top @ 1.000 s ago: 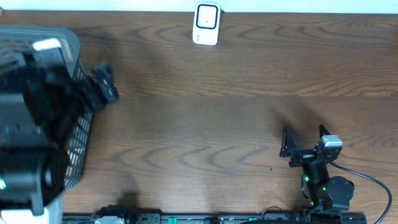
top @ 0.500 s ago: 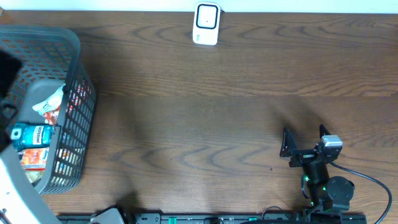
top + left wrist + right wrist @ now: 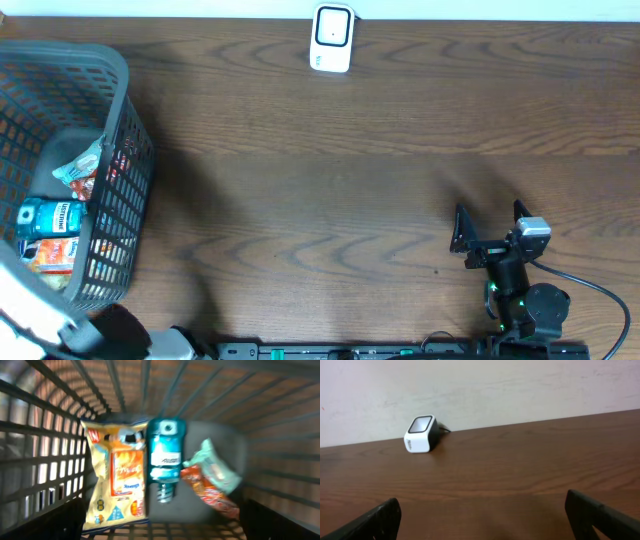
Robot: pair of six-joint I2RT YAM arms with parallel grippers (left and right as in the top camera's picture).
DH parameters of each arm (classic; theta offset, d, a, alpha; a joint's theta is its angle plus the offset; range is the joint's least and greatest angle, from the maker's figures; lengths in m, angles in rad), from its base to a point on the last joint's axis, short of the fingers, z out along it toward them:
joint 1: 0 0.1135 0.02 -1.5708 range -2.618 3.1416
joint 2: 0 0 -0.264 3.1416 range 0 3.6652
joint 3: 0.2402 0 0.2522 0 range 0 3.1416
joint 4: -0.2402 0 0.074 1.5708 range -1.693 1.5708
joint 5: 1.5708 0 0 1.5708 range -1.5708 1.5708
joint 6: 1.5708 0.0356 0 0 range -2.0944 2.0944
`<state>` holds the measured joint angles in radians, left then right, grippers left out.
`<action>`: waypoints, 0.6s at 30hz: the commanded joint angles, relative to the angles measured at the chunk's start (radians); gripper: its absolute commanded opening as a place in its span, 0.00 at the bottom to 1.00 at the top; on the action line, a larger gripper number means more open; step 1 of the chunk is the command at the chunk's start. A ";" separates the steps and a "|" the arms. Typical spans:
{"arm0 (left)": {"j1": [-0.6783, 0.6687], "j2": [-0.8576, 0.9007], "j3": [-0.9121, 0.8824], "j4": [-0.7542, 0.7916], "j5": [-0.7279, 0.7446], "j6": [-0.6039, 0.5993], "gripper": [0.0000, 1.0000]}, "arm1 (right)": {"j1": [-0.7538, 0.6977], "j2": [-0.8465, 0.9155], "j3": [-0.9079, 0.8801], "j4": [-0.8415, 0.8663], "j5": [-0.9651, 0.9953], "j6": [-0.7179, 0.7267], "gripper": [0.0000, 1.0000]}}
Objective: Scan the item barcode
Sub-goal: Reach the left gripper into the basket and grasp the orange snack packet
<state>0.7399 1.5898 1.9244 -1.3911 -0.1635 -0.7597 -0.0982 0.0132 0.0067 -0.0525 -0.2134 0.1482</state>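
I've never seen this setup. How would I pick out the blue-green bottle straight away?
Find the grey mesh basket at the left end of the wooden table. On its floor lies a teal bottle with a white label, between a yellow-orange snack bag and a mint-green packet. It is the only bottle-shaped item there; its neighbours are flat, crinkly wrappers.

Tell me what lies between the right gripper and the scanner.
Only bare table lies between the right gripper and the scanner; the overhead and right wrist views both show it.
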 commanded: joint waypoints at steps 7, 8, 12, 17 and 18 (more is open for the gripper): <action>0.008 0.129 -0.238 0.065 -0.006 -0.027 0.95 | 0.006 -0.002 -0.001 -0.005 0.001 -0.011 0.99; 0.010 0.129 -0.264 0.079 -0.008 -0.027 0.94 | 0.006 -0.002 -0.001 -0.005 0.001 -0.011 0.99; 0.017 0.129 -0.337 0.108 -0.040 -0.027 0.94 | 0.006 -0.002 -0.001 -0.005 0.001 -0.011 0.99; 0.017 0.129 -0.430 0.161 -0.085 -0.027 0.94 | 0.006 -0.002 -0.001 -0.005 0.001 -0.011 0.99; 0.017 0.129 -0.445 0.172 -0.085 -0.027 0.94 | 0.006 -0.002 -0.001 -0.005 0.001 -0.011 0.99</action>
<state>0.7521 1.7298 1.5227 -1.2388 -0.2119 -0.7818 -0.0982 0.0128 0.0067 -0.0525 -0.2131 0.1478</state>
